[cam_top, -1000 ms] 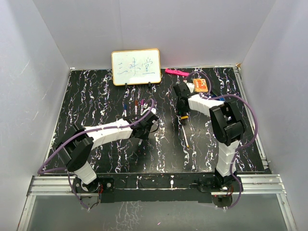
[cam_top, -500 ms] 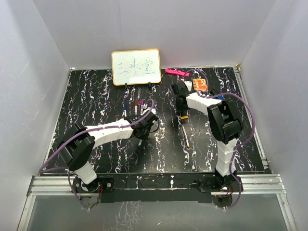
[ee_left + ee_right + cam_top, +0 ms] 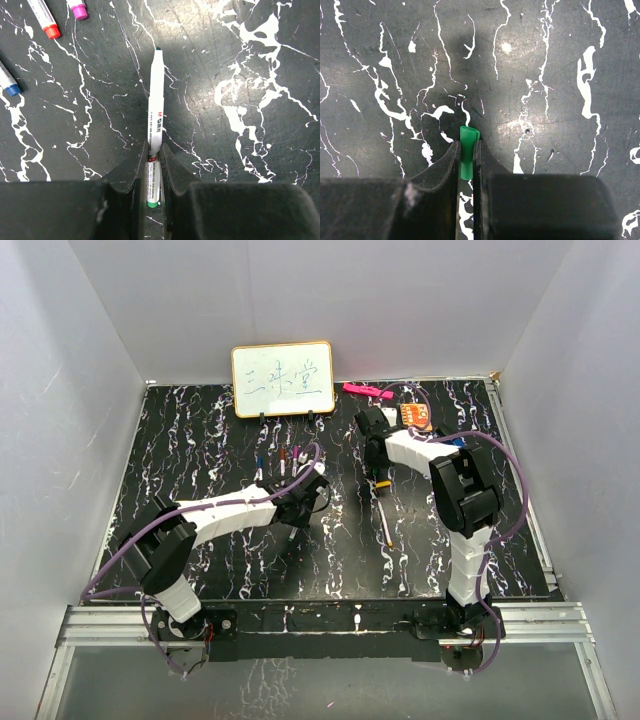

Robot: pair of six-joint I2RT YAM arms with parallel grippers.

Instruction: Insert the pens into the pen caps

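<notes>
Glossy marbled table (image 3: 280,165); smooth white plastic pen (image 3: 155,102); matt green plastic cap (image 3: 468,139)

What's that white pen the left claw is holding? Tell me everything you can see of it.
The pen is thin, with a white, plastic-looking barrel bearing small red and black print, a green band at its rear end and a dark green tip, uncapped. The left claw clamps its rear part, one finger on each side, so most of it juts ahead over the black, white-veined table. Whether it touches the table cannot be told.

Bright o/h light, sharp pics, mild glare
</notes>
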